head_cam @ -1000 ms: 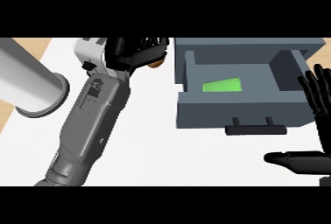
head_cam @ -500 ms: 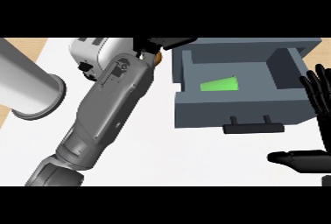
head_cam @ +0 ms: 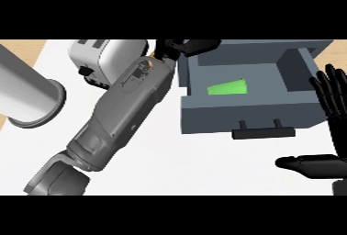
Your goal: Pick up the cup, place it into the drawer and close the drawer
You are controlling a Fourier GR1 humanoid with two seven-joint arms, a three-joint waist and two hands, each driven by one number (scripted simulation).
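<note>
My left hand is at the top of the view, over the back left corner of the open grey drawer. Its fingers are curled round a small object, of which only an orange sliver shows beside the wrist. A green cup lies on its side on the drawer's floor. The drawer's dark handle faces me. My right hand rests open at the right edge, fingers up, just right of the drawer, with its thumb pointing left below the drawer's front.
A large grey cylinder lies at the left edge of the white counter. A white and grey appliance stands at the back, partly under my left forearm. Wood surface shows at the far left.
My left arm has swung right and farther back, carrying its curled hand from left of the drawer to over the drawer's back left corner. The right hand has stayed still.
</note>
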